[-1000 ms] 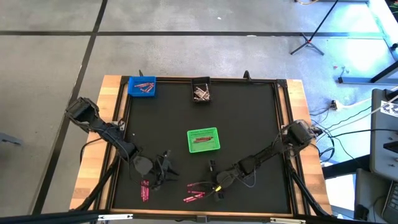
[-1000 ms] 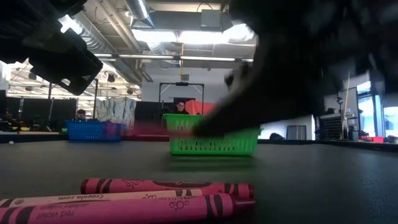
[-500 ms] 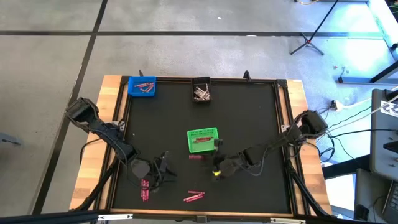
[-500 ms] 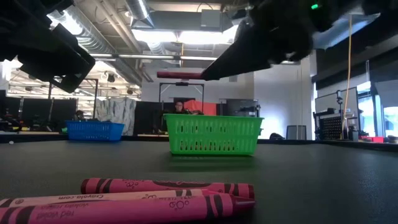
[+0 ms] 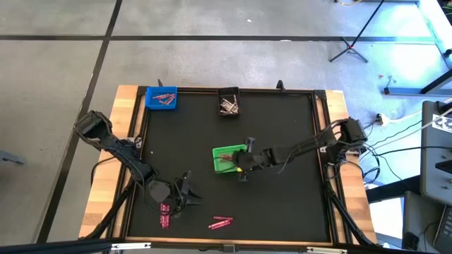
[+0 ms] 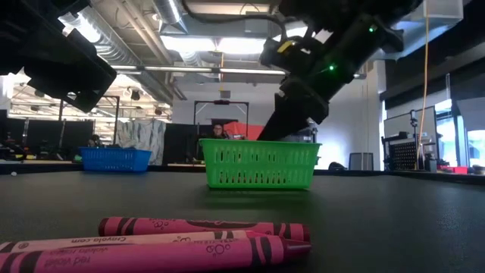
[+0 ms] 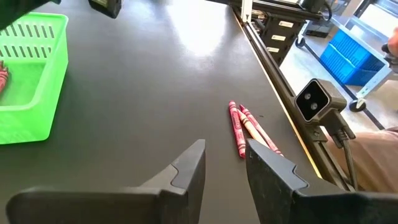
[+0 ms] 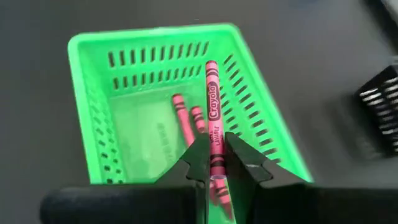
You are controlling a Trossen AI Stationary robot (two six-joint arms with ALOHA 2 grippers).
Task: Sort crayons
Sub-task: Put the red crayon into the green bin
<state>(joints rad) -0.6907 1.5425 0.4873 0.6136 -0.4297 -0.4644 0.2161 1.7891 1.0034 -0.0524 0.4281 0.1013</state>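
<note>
Pink crayon (image 8: 213, 118) pinched in right end effector (image 8: 214, 163), above green bin (image 8: 130, 46)

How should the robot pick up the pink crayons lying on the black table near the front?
Grip one crayon around its middle, coming straight down from above, with the fingers across its thin width. The crayons lie flat on the table and close together, so take an outer one first. The left gripper hovers nearest; the right gripper holds a crayon over the green bin.
</note>
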